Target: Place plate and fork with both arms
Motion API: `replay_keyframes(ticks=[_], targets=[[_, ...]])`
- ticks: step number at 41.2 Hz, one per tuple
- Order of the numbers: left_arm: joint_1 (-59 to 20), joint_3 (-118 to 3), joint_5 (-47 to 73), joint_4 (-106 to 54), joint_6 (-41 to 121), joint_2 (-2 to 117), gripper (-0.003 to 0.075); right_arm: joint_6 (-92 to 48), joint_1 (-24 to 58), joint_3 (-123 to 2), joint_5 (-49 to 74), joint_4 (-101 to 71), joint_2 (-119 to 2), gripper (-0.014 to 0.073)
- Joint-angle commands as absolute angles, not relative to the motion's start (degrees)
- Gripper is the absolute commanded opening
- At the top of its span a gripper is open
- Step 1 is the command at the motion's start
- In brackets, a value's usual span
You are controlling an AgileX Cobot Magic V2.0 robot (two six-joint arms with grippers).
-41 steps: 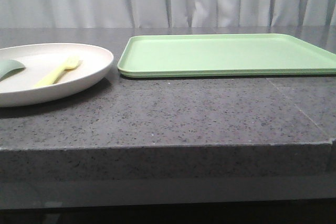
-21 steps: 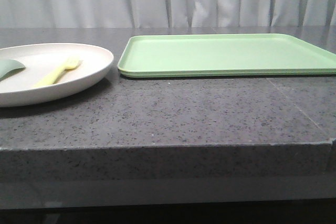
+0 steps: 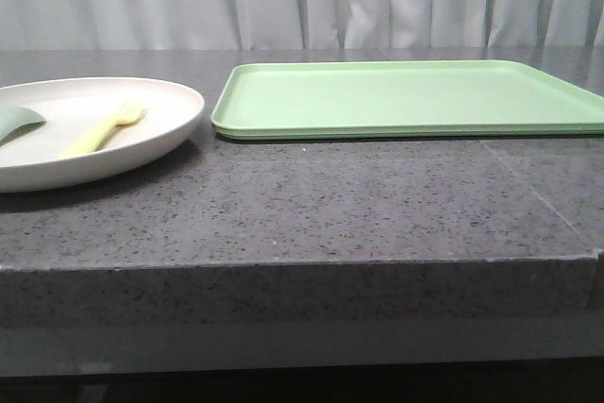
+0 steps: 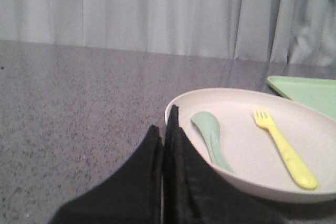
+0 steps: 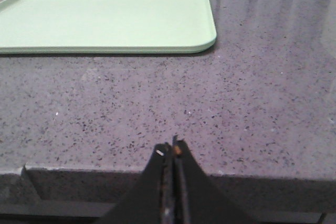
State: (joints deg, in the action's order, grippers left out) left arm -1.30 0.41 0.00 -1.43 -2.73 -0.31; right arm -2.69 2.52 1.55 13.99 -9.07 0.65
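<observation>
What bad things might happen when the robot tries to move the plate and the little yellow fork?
The fork lies loose on the plate beside a small green spoon, so tilting the plate might send both sliding off. The plate's rim is low and shallow, so the left gripper, jaws shut now, may slip off it. The plate also sits close to the green tray and might bump it.

Soft, even light fills the room, with pale reflections sliding across the polished far end of the stone table (image 3: 377,205) and a short dark shadow under the plate (image 3: 142,139) and the green tray (image 3: 406,101). The front view is fairly sharp. Both wrist views look hazier, and the black fingers (image 4: 173,182) close to the lens are blurred.
</observation>
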Motion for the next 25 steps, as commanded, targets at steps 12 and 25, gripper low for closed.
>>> replay_keyframes(ticks=[12,25], targets=[[-1.3,-8.2,-7.9,-1.9,-2.7,0.8,-0.0018,-3.1,2.6,-10.0,10.6,-11.0,0.7,-0.0120],[-1.3,-26.3,5.1,3.4,-2.7,21.0,-0.0018,-3.5,2.6,-27.9,14.7,-8.7,-21.3,-0.0111]])
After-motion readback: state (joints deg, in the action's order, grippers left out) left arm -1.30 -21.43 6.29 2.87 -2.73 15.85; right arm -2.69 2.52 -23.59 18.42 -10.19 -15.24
